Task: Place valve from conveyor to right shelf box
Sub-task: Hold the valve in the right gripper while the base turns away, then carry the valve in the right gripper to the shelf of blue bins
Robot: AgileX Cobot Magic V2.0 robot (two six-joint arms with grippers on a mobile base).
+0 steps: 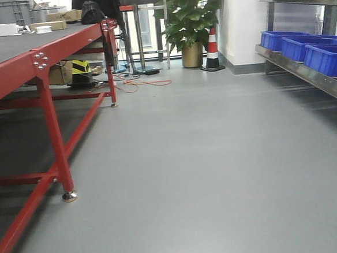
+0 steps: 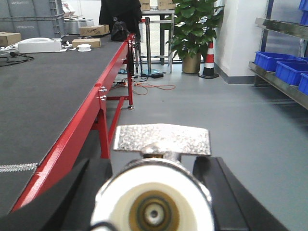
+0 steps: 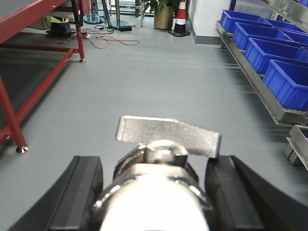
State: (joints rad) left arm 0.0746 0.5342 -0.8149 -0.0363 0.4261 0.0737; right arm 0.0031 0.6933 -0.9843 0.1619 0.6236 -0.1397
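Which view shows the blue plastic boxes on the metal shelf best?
The right wrist view: the blue plastic boxes stand in a row, open tops visible. Front and left wrist views crop them at the right edge.

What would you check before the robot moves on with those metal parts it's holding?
1. Left fingers clamped on the valve: ok.
2. Right fingers clamped on a second valve: ok.
3. Blue shelf boxes in sight on the right: ok.
4. Room inside those boxes: cannot tell.
5. Floor toward the shelf free of obstacles: ok.
6. Conveyor off to the left, out of the way: ok.
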